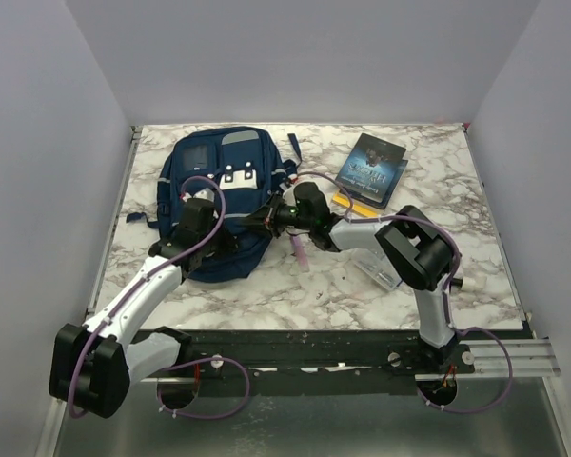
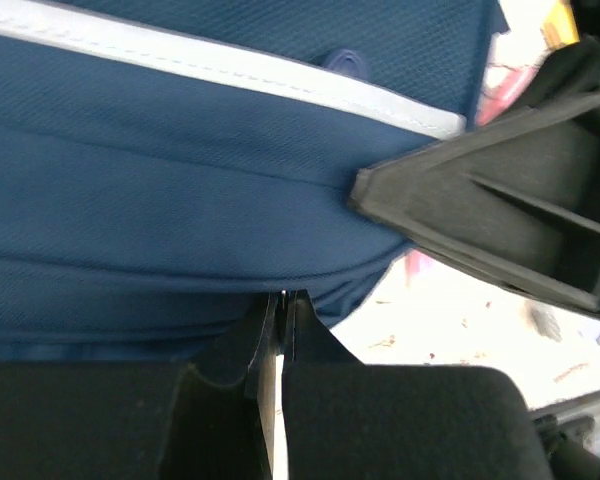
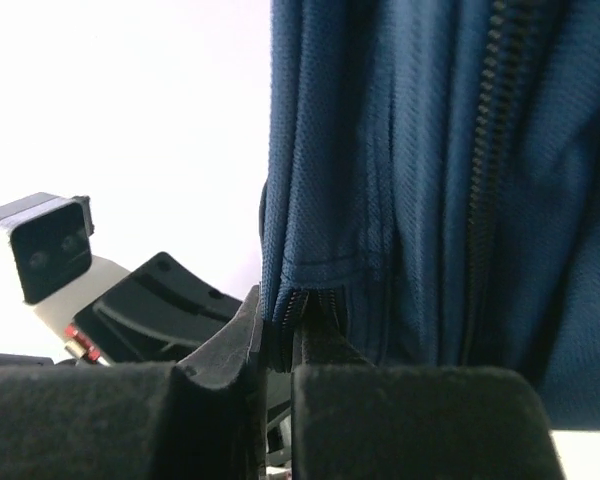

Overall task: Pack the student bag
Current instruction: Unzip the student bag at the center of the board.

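One student bag (image 1: 257, 162) lies far-left on the table (image 1: 266, 300), its near edge hidden beneath both wrists. Left gripper (image 2: 281, 300) is clenched at a fold, and whether it has caught fabric is unclear. Right gripper (image 3: 280, 318) pinches the bag's seam.

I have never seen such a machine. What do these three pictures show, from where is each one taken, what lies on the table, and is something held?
These are two robot arms, bolted at the near edge of a marble table. The wide picture comes from a fixed camera above and behind the arms. The two close pictures come from a small camera on each wrist. On the table lie a navy student bag, a dark book and a pink pen. Each arm ends in a two-finger gripper. The right gripper is shut on a corner of the bag's fabric, beside a zipper. The left gripper is also shut, with its tips against the bag's lower fold. Whether fabric is caught there, I cannot tell.
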Action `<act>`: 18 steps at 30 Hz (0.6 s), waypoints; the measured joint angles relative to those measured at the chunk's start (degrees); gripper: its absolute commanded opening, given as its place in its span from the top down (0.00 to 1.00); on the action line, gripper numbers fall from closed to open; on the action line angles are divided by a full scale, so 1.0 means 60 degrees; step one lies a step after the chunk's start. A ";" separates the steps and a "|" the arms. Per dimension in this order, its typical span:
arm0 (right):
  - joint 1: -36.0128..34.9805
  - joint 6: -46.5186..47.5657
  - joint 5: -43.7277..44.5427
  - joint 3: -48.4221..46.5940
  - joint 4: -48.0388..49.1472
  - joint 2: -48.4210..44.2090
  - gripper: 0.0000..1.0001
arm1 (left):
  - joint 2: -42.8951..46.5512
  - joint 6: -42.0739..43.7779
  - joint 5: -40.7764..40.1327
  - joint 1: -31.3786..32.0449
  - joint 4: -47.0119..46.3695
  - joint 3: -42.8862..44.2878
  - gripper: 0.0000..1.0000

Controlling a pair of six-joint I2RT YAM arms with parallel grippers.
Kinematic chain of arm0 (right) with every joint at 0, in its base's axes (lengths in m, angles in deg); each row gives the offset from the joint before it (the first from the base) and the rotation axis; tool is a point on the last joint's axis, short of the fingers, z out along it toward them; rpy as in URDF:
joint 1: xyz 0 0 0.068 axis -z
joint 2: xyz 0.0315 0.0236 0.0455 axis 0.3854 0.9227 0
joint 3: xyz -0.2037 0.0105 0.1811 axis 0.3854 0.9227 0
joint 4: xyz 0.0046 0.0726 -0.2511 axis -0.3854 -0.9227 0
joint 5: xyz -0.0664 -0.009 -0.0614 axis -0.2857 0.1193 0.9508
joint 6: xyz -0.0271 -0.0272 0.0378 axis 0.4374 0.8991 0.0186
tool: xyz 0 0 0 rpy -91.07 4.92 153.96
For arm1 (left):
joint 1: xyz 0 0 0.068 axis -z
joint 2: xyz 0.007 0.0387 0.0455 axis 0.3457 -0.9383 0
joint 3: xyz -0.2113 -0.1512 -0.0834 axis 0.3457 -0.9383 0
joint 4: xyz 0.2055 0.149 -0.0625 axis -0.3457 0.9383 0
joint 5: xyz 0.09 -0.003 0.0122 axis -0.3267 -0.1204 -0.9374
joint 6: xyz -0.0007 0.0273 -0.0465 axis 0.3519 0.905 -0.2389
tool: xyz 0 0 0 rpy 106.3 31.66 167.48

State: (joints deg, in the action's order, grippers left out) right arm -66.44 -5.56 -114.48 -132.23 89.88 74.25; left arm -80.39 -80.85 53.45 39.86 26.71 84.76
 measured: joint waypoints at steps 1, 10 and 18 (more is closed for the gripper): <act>0.0018 -0.0004 -0.0135 -0.0069 0.0011 0.0040 1.00 | 0.0000 -0.0076 -0.0291 0.0000 0.0219 0.0095 1.00; 0.0470 0.0328 -0.2044 -0.1373 -0.0200 0.0492 1.00 | -0.0036 -0.0896 -0.1606 -0.2739 0.2339 0.0703 1.00; 0.0980 -0.0102 -0.3854 -0.1537 0.0455 0.0900 0.99 | -0.0127 -0.1111 -0.0131 -0.5402 0.2426 0.0233 1.00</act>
State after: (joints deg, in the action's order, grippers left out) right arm -60.56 -6.17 -137.60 -141.45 92.61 79.65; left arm -81.15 -87.52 52.66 7.45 41.27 86.16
